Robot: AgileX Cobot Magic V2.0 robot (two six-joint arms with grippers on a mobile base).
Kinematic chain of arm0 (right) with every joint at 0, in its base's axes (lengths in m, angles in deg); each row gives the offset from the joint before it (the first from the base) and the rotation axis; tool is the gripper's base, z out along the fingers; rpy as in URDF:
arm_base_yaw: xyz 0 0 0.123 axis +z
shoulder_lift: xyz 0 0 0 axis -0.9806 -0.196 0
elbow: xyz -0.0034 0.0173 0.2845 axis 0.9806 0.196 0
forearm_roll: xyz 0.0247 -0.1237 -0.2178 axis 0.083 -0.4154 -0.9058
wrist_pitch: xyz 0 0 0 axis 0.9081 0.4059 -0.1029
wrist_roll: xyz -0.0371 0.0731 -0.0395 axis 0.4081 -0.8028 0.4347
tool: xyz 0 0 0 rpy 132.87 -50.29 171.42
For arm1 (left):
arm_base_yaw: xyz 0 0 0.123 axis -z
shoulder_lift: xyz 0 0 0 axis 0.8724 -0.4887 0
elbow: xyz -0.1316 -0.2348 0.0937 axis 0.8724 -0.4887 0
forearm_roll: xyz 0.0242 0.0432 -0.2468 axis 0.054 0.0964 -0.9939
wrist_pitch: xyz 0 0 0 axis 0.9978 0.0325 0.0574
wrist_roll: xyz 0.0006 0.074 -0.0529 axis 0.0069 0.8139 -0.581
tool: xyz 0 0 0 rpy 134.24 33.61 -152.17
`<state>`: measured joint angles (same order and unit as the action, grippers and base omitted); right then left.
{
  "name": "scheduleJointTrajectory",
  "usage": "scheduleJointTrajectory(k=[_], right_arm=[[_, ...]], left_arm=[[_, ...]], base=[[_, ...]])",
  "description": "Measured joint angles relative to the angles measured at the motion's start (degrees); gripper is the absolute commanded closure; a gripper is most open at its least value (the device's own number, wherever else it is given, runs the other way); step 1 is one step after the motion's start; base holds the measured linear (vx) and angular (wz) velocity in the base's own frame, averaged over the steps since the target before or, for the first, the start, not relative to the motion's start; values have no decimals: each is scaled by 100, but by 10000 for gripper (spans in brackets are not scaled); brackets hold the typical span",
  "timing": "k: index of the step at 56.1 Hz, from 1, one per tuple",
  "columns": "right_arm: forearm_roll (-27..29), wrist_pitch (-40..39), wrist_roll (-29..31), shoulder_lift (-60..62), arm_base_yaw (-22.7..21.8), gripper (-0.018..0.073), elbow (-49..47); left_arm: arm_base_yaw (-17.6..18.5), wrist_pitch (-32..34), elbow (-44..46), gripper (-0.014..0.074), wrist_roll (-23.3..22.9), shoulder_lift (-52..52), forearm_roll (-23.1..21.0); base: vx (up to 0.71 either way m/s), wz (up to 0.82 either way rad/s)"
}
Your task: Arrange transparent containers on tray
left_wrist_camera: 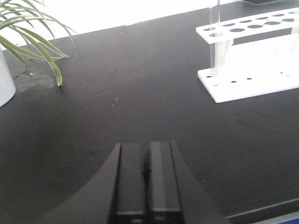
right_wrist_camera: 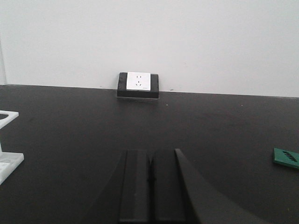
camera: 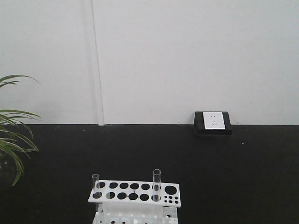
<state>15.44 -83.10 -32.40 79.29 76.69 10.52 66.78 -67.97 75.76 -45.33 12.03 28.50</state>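
1. The left gripper (left_wrist_camera: 146, 156) hangs low over bare table (camera: 224, 168), its jaws pressed together and holding nothing. The right gripper (right_wrist_camera: 150, 163) is the same: jaws together, nothing held.
2. Both test tubes (camera: 156, 182) stand upright in a white rack (camera: 140, 203) on the near part of the table, one at the rack's left end and the other toward its right end. The tray is in none of the views.
3. The step in hand looks like the first pick. The left arm seems best placed, since the rack lies just ahead and to its right.
4. To do it well, I would open the jaws before closing in, and take a tube above the rack's top plate. Lift it straight up until the round bottom clears the hole. Thin glass calls for a gentle squeeze.
5. The table is matt black and mostly bare. A plant (camera: 14, 135) in a white pot (left_wrist_camera: 4, 79) sits toward the left edge, and a small green object (right_wrist_camera: 286, 157) toward the right.
6. At the far edge a socket (camera: 214, 120) sits against a plain white wall (camera: 187, 56).
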Motion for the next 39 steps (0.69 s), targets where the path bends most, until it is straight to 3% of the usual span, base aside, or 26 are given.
scheduleJointTrajectory(k=[20, 39], right_arm=[[0, 0, 0, 0, 0, 571, 0], [0, 0, 0, 0, 0, 571, 0]], left_arm=[[0, 66, -4, 603, 47, 0, 31], [0, 1285, -4, 603, 86, 0, 91]], base=[[0, 0], [0, 0]])
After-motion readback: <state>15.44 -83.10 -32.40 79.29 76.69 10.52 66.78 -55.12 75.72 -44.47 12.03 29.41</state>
